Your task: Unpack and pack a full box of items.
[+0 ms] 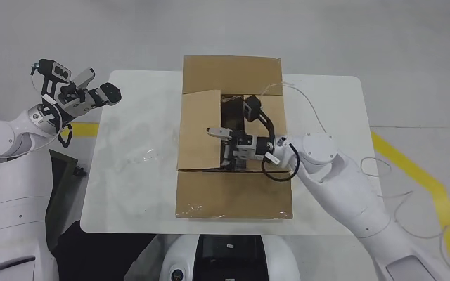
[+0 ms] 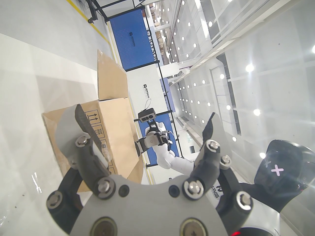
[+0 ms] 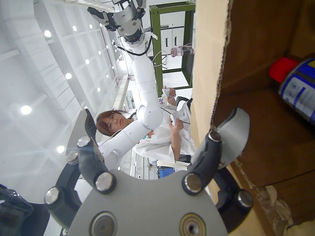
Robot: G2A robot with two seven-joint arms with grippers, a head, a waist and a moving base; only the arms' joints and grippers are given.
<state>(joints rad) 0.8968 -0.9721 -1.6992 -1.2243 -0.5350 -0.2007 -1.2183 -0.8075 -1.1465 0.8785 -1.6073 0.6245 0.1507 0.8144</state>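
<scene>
We fear a snag: the right pincer, spread wide and empty, straddles a flap of the box (one finger inside, one outside), so diving for the spray can inside could tear cardboard. Farther off, at ten o'clock from the box mid-surface, the left pincer hangs wide open, empty.

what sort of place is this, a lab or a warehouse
Probably a robotics test hall in an industrial building: rows of round ceiling lights high overhead, blue partition panels, and yellow floor lines beside the white table.
</scene>
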